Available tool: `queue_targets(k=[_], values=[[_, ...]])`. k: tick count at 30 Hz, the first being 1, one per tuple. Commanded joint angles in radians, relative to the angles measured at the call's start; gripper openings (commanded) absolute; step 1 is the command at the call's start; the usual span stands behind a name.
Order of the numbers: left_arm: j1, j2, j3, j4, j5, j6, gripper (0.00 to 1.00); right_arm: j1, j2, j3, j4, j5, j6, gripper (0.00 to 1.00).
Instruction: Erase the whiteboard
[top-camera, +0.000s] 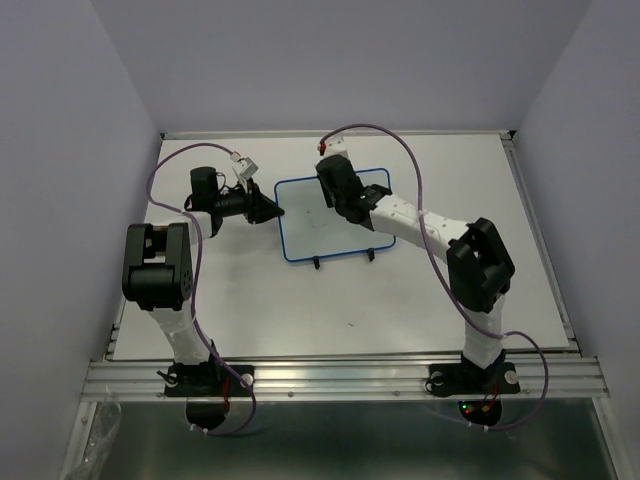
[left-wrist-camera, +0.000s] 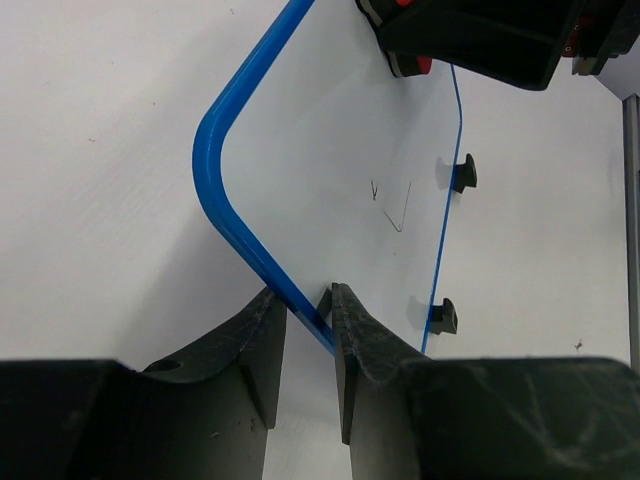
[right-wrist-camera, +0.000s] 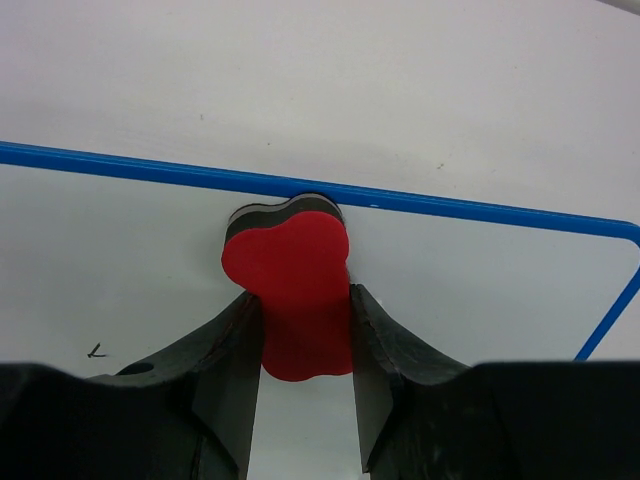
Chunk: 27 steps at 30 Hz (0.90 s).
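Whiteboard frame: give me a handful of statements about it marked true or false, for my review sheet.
1. The right jaws grip a red eraser. True.
2. The eraser sits mid-board. False: it lies against the far blue rim of the whiteboard.
3. The left jaws pinch the board's rim. True.
4. The board is wiped clean. False: thin black marks are on it.
5. The board's feet are red. False: both feet are black.
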Motion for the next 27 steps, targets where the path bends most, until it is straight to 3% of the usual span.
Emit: queue_targets(k=[1,6,16,23,27], values=[[-0.004,-0.041,0.033,0.006,0.044,0.031,0.34,-0.012,-0.032,0.003,-0.011,-0.075,-0.022,0.01],[-0.004,-0.041,0.035,0.005,0.044,0.026,0.34,0.063,0.000,0.000,-0.007,-0.148,-0.113,0.01],[-0.004,-0.042,0.035,0.003,0.044,0.024,0.34,0.159,0.034,-0.124,-0.007,-0.214,-0.030,0.01],[-0.006,-0.049,0.030,0.005,0.045,0.031,0.34,0.150,0.014,-0.144,0.015,-0.024,0.027,0.01],[-0.006,-0.045,0.032,0.005,0.044,0.031,0.34,0.085,-0.019,-0.175,0.054,0.004,0.084,0.01]])
